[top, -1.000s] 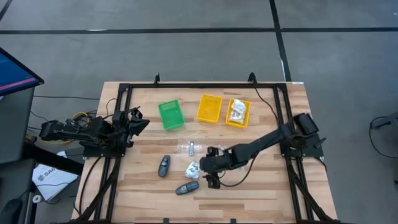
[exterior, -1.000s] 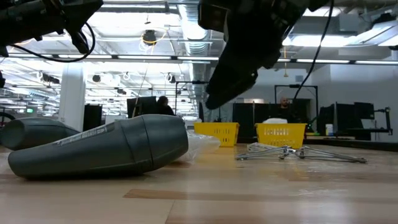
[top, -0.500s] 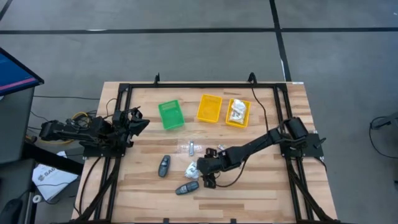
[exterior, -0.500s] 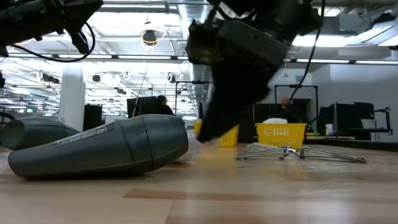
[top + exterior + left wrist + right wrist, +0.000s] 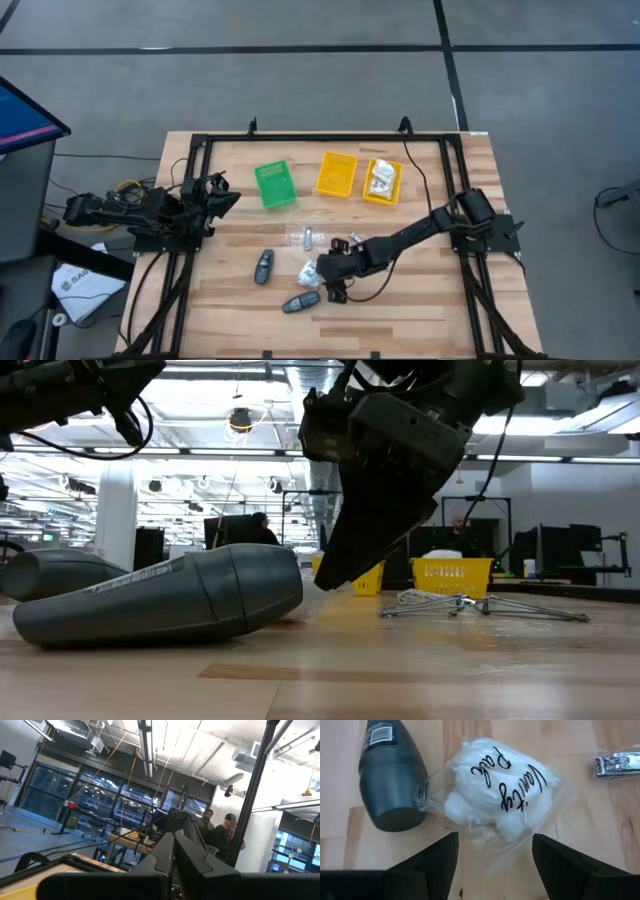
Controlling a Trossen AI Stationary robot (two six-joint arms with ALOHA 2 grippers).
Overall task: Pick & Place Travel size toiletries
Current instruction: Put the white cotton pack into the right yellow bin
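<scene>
A crinkly clear packet of white balls [image 5: 495,790], printed with black script, lies flat on the table [image 5: 309,270]. My right gripper [image 5: 494,840] is open and low over the table [image 5: 324,272], just right of the packet. Its fingers stand apart on the packet's near side without touching it. One dark grey oval gadget [image 5: 390,775] lies against the packet's near side, and another [image 5: 263,267] lies farther left. Silver metal pieces [image 5: 308,238] lie behind, among them a nail clipper [image 5: 617,762]. My left gripper [image 5: 222,196] is shut and waits raised at the table's left edge.
A green bin [image 5: 275,185] and two yellow bins [image 5: 337,174] stand toward the far edge; the right yellow bin [image 5: 383,181] holds white packets. A black frame [image 5: 200,150] rims the table. People stand in the room behind [image 5: 220,832]. Bare wood lies along the near edge.
My right gripper has moved toward the table's left edge and down, up to the white packet, then has moved only slightly in the last half second. The packet and gadgets have stayed where they were.
</scene>
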